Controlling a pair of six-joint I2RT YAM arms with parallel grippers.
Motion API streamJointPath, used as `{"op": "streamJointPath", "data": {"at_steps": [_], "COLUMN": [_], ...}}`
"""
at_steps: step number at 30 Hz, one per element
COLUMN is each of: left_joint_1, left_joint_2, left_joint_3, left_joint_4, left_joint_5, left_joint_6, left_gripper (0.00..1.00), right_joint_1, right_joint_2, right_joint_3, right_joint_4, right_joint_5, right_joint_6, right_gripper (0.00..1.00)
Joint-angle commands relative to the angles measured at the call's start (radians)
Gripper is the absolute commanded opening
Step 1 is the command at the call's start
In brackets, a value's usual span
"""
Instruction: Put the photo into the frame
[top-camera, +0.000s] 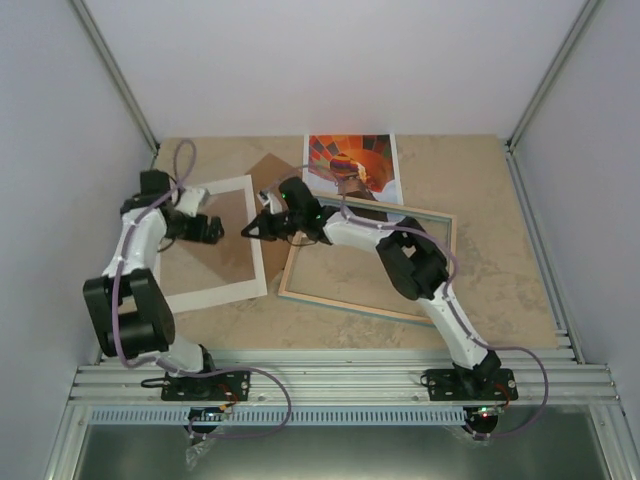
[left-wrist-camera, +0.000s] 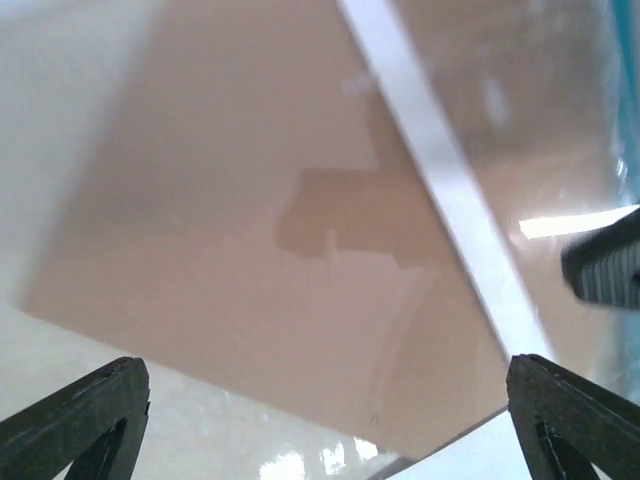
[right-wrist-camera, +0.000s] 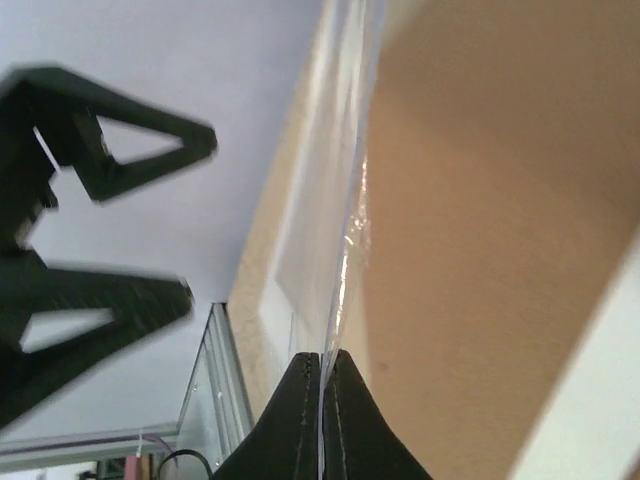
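Observation:
The photo (top-camera: 352, 165), an orange striped balloon print, lies face up at the back of the table, right of centre. The frame (top-camera: 350, 305) lies flat in front of it, bare wood up with a turquoise edge, under my right arm. My right gripper (top-camera: 248, 232) reaches left past the frame and is shut on the edge of a thin clear pane (right-wrist-camera: 345, 260), pinched between its fingertips in the right wrist view (right-wrist-camera: 322, 358). My left gripper (top-camera: 218, 231) is open and empty, facing the right one over the brown backing board (left-wrist-camera: 250, 230); its fingers (left-wrist-camera: 85, 415) are spread wide.
A white cardboard mat border (top-camera: 215, 186) lies at the left over the brown backing board (top-camera: 272, 172). Its white strip (left-wrist-camera: 440, 170) crosses the left wrist view. Grey walls enclose the table at the back and on both sides.

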Motion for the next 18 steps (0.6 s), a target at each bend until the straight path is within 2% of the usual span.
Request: {"op": "streamJointPath", "data": {"at_steps": [1, 7, 13, 18], "left_joint_1": [0.005, 0.009, 0.009, 0.009], "left_joint_2": [-0.127, -0.208, -0.255, -0.262], "left_joint_3": [0.170, 0.291, 0.307, 0.278], "left_joint_4": [-0.073, -0.069, -0.035, -0.012], "left_joint_5": [0.103, 0.173, 0.242, 0.281], "left_joint_6": [-0.064, -0.201, -0.278, -0.300], "left_gripper": [0.99, 0.99, 0.99, 0.99], "right_joint_1": [-0.026, -0.076, -0.130, -0.243], "right_joint_2": [-0.196, -0.390, -0.565, -0.719], "right_joint_3": [0.010, -0.038, -0.042, -0.109], "right_joint_4": [-0.049, -0.163, -0.335, -0.401], "right_joint_5": [0.034, 0.035, 0.144, 0.132], "right_joint_6": [-0.228, -0.470, -0.778, -0.955], "right_gripper": [0.00, 0.00, 0.00, 0.00]}}
